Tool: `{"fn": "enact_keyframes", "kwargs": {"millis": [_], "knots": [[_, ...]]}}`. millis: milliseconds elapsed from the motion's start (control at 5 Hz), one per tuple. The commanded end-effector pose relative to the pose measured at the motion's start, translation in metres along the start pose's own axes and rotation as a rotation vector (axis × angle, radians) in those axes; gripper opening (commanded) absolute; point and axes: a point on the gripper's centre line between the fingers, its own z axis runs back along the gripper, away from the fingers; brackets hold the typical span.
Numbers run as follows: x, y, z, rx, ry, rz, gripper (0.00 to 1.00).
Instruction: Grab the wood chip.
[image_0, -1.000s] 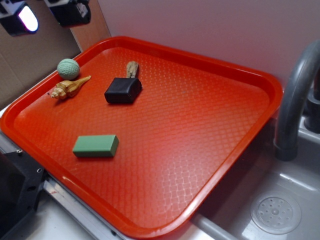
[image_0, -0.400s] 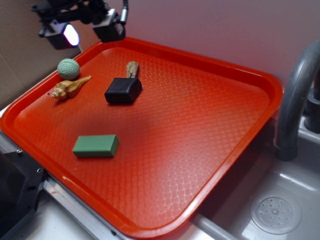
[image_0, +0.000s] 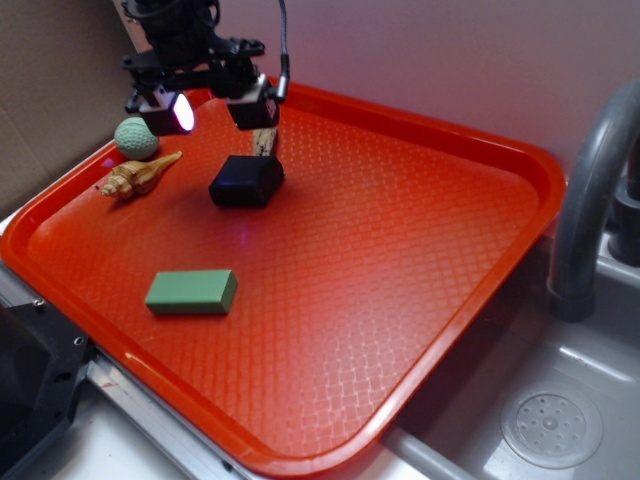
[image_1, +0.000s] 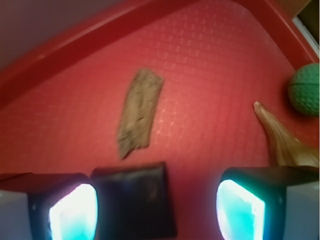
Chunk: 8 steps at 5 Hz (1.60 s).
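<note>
End effector (image_0: 215, 103) fingers apart, empty, above wood chip (image_1: 139, 114). One black block (image_1: 134, 200) close to chip at 6 o'clock; one shell (image_1: 280, 140), one green ball (image_1: 306, 90) at 3 o'clock.

Wrist view blurred; tool (image_1: 155, 210) pads glare cyan-white.

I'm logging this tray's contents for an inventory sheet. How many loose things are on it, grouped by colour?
Green: 2, the dimpled green ball and the flat green rectangular block.
Tan-brown: 2, the tan spiral seashell and the rough tan-brown wood chip.
Black: 1, the black rounded block.
Total: 5, all on the red plastic tray.
</note>
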Motion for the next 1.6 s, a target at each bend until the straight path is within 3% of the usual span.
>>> {"fn": "enact_keyframes", "kwargs": {"millis": [0, 400, 1200, 1400], "knots": [[0.028, 0.011, -0.013, 0.055, -0.053, 0.027, 1.0], [0.034, -0.008, -0.03, 0.067, -0.019, 0.126, 1.0], [0.041, -0.026, -0.042, 0.043, -0.008, 0.114, 1.0], [0.041, -0.011, -0.016, -0.022, -0.01, 0.154, 1.0]]}}
